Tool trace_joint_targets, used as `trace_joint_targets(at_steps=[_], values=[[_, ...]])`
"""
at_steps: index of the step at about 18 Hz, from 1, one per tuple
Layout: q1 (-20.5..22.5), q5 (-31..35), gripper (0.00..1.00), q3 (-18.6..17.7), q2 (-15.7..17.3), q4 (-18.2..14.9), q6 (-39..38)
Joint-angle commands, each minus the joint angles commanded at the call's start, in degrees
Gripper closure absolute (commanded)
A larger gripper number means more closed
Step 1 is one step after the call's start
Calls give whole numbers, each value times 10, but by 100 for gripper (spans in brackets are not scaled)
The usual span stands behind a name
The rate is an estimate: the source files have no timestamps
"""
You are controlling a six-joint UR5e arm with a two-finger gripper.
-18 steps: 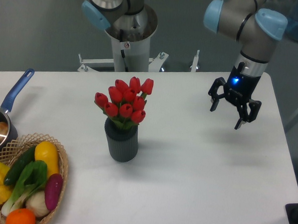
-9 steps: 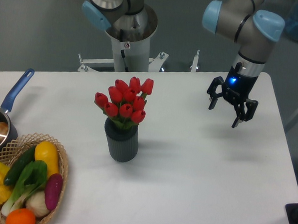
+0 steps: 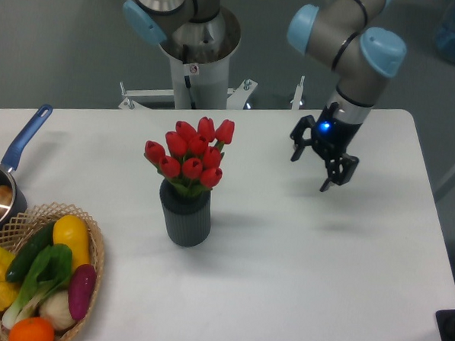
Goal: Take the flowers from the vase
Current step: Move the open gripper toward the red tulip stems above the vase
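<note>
**Approach step, nothing grabbed yet**

The flowers (image 3: 190,155) sit upright in the vase (image 3: 185,215), roughly mid-table. The gripper (image 3: 311,169) hangs well apart at their 3 o'clock, fingers spread and holding nothing. I'd say the next move needs it above the buds, then down around the stems.

The flowers (image 3: 190,157) are standing in the vase (image 3: 185,216) mid-table (image 3: 298,281); a basket (image 3: 94,267) is sitting at the front-left corner, a saucepan (image 3: 6,176) behind it at the left edge, the gripper (image 3: 310,170) hanging over the back-right area.
</note>
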Motion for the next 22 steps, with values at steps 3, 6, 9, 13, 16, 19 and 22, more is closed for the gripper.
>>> trace_joint_targets(at_steps=[3, 6, 9, 13, 16, 19, 22], values=[[-6, -2, 0, -3, 15, -22, 2], [-11, -37, 0, -4, 20, -30, 1], [-11, -83, 0, -4, 26, -57, 1], [-19, -123, 0, -7, 28, -65, 2], [-35, -137, 0, -9, 30, -72, 1], [-47, -150, 0, -10, 30, -83, 1], [-60, -173, 0, -10, 31, -97, -1]])
